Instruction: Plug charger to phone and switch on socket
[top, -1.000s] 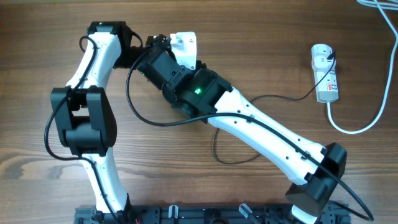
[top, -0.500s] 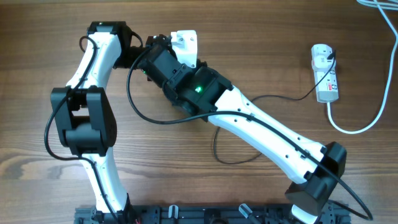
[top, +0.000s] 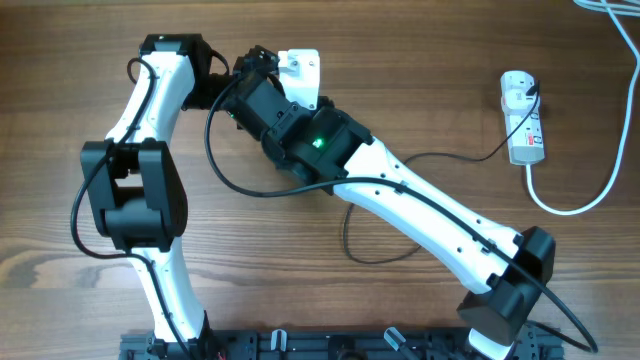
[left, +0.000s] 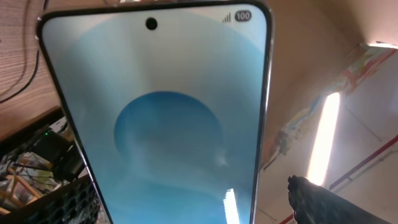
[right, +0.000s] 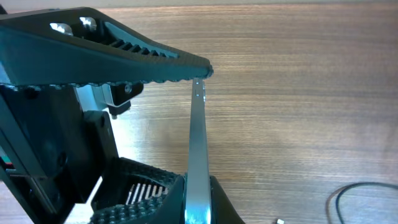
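Presently my right gripper (right: 196, 127) is clamped on the phone (right: 197, 149). In the right wrist view the handset shows edge-on as a thin silvery strip that spans the gap from the ribbed upper finger (right: 124, 56) to the lower finger (right: 146, 199).

Of my left gripper (top: 222, 84) two dark fingers show in its own view, apart from the phone's rim. That gripper is spread wide.

The phone is held off the table (top: 450, 60), near the far edge and left of centre, where the two wrists meet. Its blue screen faces the left wrist camera. The long axis runs top to bottom in that view, with the camera-hole end uppermost.

The socket (top: 524, 120) lies near the far right corner, its long axis running from far edge to near edge, with its white cable (top: 590, 195) looping toward the right edge. The charger (top: 450, 157) is plugged into it and trails leftward under my right arm.

Against one second ago, the right wrist sits slightly nearer the far edge; socket and charger are unmoved.
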